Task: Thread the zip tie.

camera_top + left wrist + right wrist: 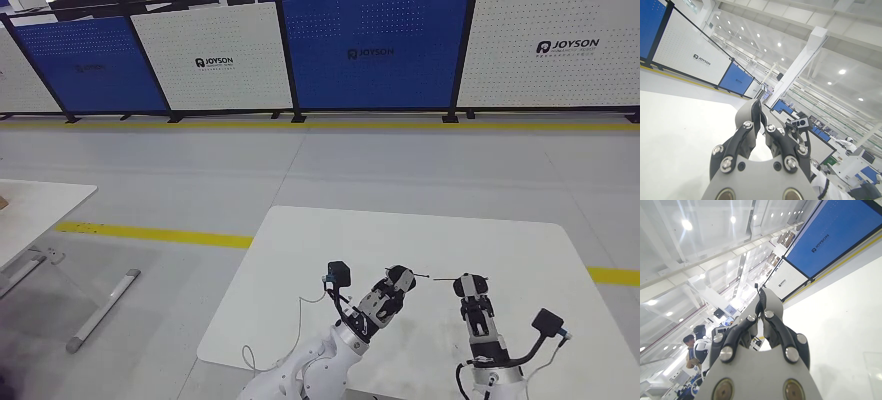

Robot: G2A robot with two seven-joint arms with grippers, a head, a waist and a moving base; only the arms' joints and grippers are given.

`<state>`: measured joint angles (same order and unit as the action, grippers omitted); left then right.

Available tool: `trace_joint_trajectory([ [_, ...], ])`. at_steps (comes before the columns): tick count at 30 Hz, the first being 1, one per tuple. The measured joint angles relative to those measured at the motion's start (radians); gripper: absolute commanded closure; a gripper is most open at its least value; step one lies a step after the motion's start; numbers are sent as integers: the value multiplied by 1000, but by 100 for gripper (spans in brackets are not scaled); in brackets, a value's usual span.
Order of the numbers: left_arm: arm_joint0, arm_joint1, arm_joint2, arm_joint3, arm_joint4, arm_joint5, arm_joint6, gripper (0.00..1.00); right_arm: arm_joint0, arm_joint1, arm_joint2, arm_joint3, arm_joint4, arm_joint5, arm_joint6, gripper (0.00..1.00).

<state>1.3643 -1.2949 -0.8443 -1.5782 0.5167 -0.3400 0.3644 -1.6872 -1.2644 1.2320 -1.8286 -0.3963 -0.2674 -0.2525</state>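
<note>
Top view: white table (pixel 300 300) with both arms raised over its near half, well apart from the edges. The left gripper (pixel 403 273) and right gripper (pixel 468 283) face each other, tips near but not touching. The zip tie (pixel 447 280) shows as a thin dark strand in the gap between them. It runs from the right tip toward the left, and a short dark bit also pokes out from the left tip. Too fine to tell whether the two bits join.

Right wrist view: claw clamped on the tie. The strap runs up between the pads, and the small square head stands clear just past the fingertips (pixel 770 296).

Left wrist view: pads (pixel 755 111) pressed together. They hide whatever sits between them, so I cannot tell whether the tie is pinched there. The other arm's wrist camera (pixel 800 122) shows just behind the fingers.

Surroundings: a second white table (pixel 40 200) stands off to the left on the grey floor. A yellow floor line (pixel 150 234) passes behind the work table. Blue and white partition panels (pixel 370 50) line the back.
</note>
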Motion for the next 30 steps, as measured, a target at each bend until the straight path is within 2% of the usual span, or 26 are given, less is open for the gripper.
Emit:
trace_joint_trajectory([
  [15,0,0,0,0,0,0,0,100,34,-14,-17,23,-7,20,10,100],
  [22,0,0,0,0,0,0,0,100,31,-17,-14,27,-19,27,13,100],
  [30,0,0,0,0,0,0,0,100,18,-20,-5,17,-14,8,9,100],
])
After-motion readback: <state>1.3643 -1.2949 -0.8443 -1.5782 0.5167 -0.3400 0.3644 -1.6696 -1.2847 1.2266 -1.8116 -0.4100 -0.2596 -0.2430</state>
